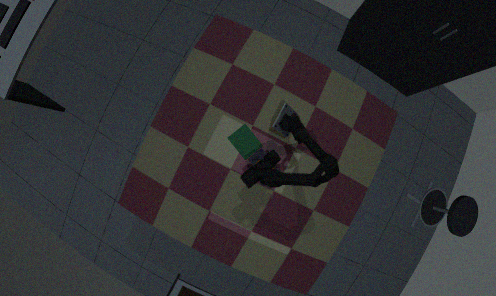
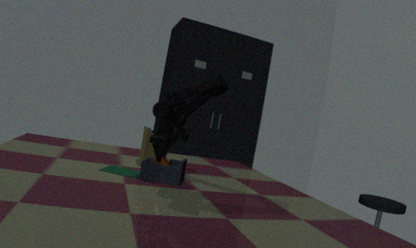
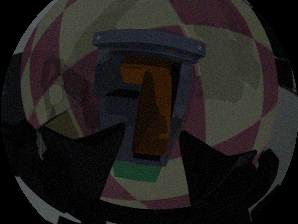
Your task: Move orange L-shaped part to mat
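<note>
The claw point(image 2: 160, 156) point(image 3: 153, 131) stands partway open, its dark fingers well apart, with nothing clamped between them. It points down at the grey tray point(image 2: 162, 173) point(image 3: 146, 39), where the orange L-shaped part point(image 2: 163, 161) point(image 3: 161, 110) lies within the walls. In the exterior view the fingertips are right at the part; whether they touch it, I cannot tell. The green mat point(image 1: 244, 141) point(image 2: 121, 171) point(image 3: 137, 171) lies beside the tray.
</note>
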Controlling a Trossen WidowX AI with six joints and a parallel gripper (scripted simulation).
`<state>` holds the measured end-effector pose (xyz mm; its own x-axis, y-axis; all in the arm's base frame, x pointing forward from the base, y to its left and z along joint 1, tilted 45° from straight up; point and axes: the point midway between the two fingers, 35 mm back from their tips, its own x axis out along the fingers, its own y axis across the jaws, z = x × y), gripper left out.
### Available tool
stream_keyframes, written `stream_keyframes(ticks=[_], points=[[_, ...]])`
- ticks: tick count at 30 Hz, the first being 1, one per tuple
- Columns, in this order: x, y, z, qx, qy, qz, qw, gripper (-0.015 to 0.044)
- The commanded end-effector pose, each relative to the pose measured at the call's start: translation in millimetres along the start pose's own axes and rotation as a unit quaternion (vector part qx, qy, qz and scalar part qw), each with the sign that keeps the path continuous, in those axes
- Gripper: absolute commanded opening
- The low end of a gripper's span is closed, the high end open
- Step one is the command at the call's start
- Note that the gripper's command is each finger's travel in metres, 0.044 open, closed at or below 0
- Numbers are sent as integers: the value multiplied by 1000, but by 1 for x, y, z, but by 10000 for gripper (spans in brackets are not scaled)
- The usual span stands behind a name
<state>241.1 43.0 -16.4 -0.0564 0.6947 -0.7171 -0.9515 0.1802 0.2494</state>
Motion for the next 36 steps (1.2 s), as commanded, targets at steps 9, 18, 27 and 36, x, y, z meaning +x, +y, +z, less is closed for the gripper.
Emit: stream_keyframes(ticks=[9, 18, 27, 36], points=[[2, 0, 0, 0, 0, 1, 1000, 135], [2, 0, 0, 0, 0, 1, 1000, 56], [1, 0, 0, 0, 0, 1, 1000, 0], [-12, 1, 0, 2, -1, 1, 1000, 0]])
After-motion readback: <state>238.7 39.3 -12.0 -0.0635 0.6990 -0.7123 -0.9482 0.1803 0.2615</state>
